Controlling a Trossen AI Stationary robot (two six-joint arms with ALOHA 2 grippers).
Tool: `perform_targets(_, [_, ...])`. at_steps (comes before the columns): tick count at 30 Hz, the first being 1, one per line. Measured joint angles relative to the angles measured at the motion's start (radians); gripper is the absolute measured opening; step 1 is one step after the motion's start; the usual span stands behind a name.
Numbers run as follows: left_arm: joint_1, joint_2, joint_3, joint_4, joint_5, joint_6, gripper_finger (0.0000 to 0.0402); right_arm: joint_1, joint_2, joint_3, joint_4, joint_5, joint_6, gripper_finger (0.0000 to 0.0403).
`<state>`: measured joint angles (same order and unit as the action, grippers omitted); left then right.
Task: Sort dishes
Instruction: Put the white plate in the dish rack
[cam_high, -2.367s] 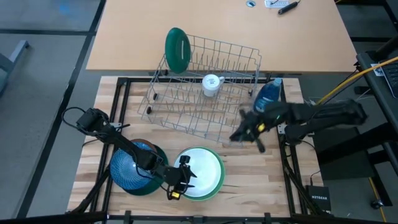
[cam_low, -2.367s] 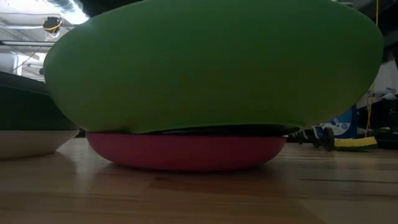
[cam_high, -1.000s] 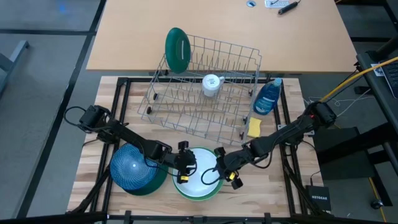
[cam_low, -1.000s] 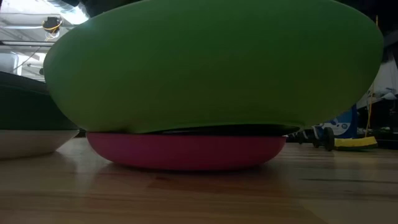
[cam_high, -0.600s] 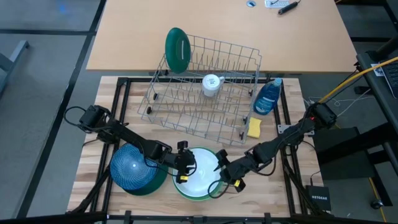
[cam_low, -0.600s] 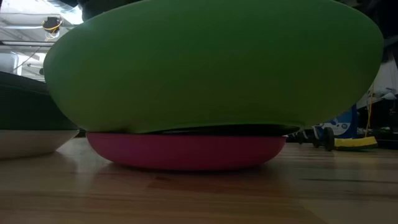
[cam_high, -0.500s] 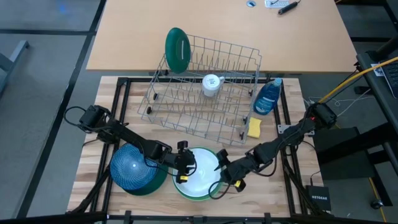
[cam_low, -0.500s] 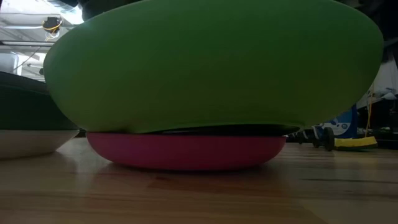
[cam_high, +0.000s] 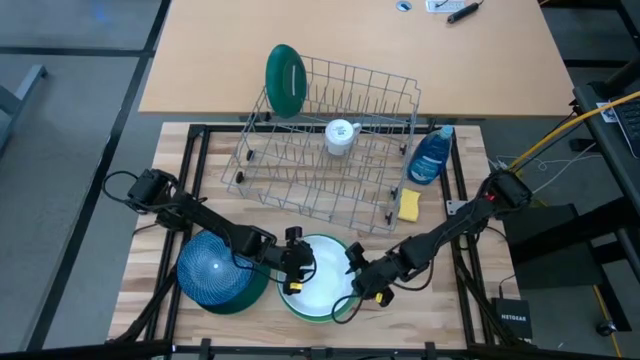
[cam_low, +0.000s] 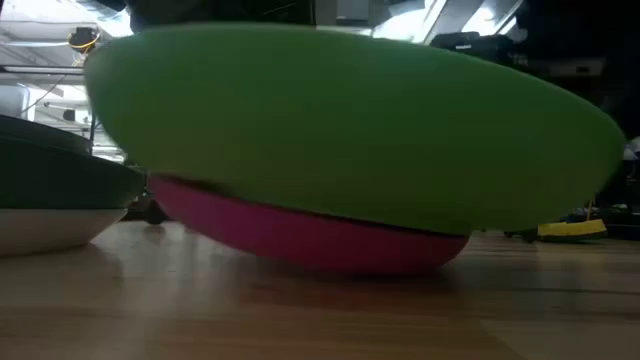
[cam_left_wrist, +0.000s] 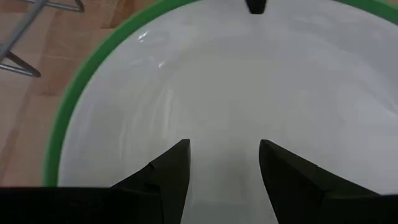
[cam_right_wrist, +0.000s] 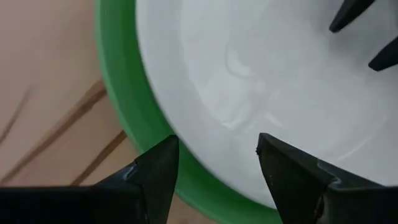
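A light green bowl with a white inside (cam_high: 322, 292) sits near the table's front edge on a pink dish (cam_low: 320, 238). Both are tilted, their left side raised and their right side low (cam_low: 350, 130). My right gripper (cam_high: 353, 289) is open at the bowl's right rim. My left gripper (cam_high: 292, 276) is open at its left side, both fingers over the white inside (cam_left_wrist: 224, 144). Whether it touches the bowl, I cannot tell. A blue dish lies in a dark green bowl (cam_high: 214, 276) to the left. A dark green plate (cam_high: 285, 80) stands in the wire rack. My right gripper (cam_right_wrist: 216, 138) straddles the green bowl's right rim (cam_right_wrist: 188, 182), one finger outside over the wood and one inside over the white. It comes slanting down from the table's right. The bowl is tipped down on this side. The gripper hides the exact place of touch.
The wire dish rack (cam_high: 330, 160) stands behind the bowls with a white cup (cam_high: 341, 134) in it. A blue soap bottle (cam_high: 431, 156) and a yellow sponge (cam_high: 408, 205) are at its right end. Bare wood lies right of the green bowl.
My right gripper has sunk toward the green bowl's right rim and rolled its wrist, opening. The green bowl and the pink dish under it, level before, have tipped. Their left side has risen and their right side has stayed low.
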<state>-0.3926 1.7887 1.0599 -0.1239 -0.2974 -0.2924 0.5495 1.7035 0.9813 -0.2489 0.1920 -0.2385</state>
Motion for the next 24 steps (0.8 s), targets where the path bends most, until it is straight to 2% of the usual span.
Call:
perform_targets(10, [0.003, 0.063, 0.002, 0.018, 0.027, -0.042, 0.0180, 0.002, 0.010, 0.003, 0.037, 0.042, -0.003, 0.0225])
perform_targets(24, [0.030, 0.066, 0.002, 0.024, 0.076, -0.046, 0.0180, 0.002, 0.056, 0.003, 0.088, 0.055, -0.005, 0.0225])
